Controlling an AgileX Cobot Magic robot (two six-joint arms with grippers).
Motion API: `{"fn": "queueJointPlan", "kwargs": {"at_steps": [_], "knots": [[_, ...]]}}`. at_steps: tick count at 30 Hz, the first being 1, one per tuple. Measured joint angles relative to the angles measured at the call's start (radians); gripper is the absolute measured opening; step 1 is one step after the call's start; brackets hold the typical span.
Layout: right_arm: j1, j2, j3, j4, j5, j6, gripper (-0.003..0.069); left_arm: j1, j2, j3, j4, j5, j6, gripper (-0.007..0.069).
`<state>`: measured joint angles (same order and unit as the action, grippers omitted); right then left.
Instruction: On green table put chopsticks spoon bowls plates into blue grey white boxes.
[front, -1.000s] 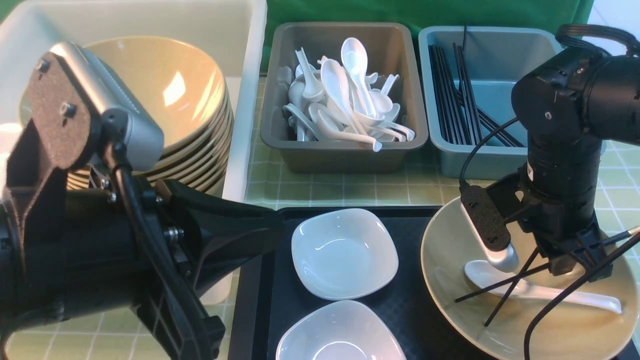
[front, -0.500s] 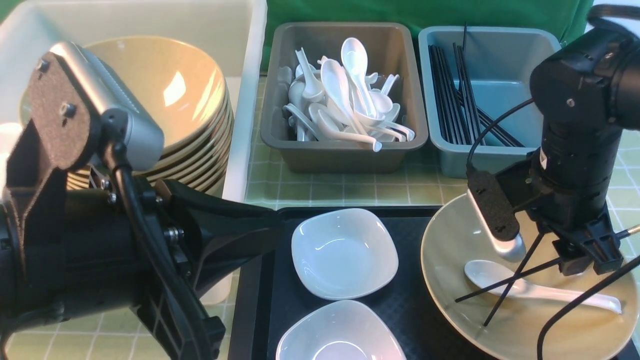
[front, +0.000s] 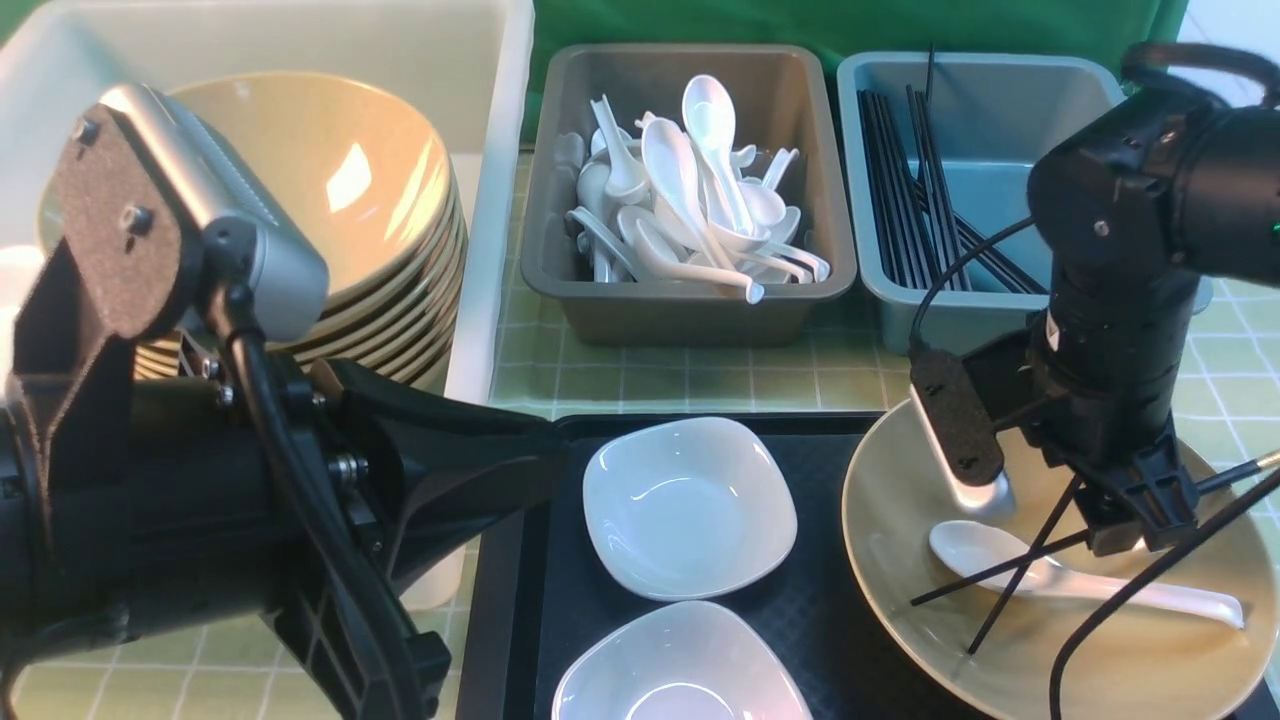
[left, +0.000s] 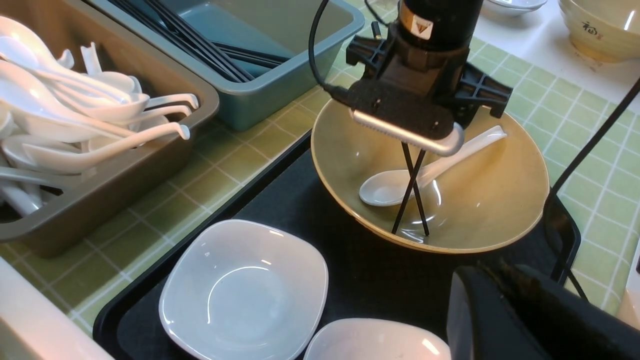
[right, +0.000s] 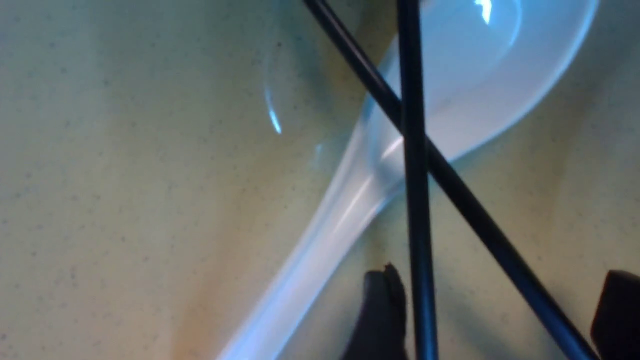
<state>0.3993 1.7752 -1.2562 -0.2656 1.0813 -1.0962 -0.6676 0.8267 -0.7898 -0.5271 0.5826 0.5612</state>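
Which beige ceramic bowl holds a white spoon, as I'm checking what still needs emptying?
The tilted beige ceramic bowl on the black tray, under the right gripper; most other beige bowls are stacked in the white box.

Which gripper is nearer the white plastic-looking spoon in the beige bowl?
Right. The right gripper hovers just over the spoon; the left is across the black tray.

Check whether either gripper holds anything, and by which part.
Nothing is held: the right gripper is open around the crossed chopsticks, and the left gripper is shut and empty.
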Motion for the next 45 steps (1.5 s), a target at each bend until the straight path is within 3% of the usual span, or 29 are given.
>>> {"fn": "queueJointPlan", "kwargs": {"at_steps": [12,16,19,20,22,24,40,45], "knots": [[0.000,0.071,0.000,-0.016,0.007,-0.001,0.0500,0.000,0.000,0.000,0.000,0.004,0.000,-0.0001],[0.000,0.071,0.000,-0.018,0.032,-0.001,0.0391,0.000,0.000,0.000,0.000,0.006,0.000,-0.0001],[0.000,0.071,0.000,-0.019,0.046,-0.001,0.0246,0.000,0.000,0.000,0.000,0.006,0.000,-0.0001],[0.000,0.071,0.000,-0.019,0.047,-0.001,0.0235,0.000,0.000,0.000,0.000,0.006,0.000,-0.0001],[0.000,0.071,0.000,-0.020,0.054,0.010,0.0088,0.000,0.000,0.000,0.000,0.006,0.000,-0.0001],[0.000,0.071,-0.001,-0.020,0.055,0.024,0.0047,0.000,0.000,0.000,0.000,0.006,0.000,-0.0001],[0.000,-0.004,-0.126,-0.001,0.088,0.081,0.0032,0.000,0.000,0.000,0.000,0.006,0.000,-0.0001],[-0.030,0.011,-0.221,0.043,0.088,0.259,0.0031,0.000,0.000,0.000,0.000,0.006,0.000,-0.0001]]}}
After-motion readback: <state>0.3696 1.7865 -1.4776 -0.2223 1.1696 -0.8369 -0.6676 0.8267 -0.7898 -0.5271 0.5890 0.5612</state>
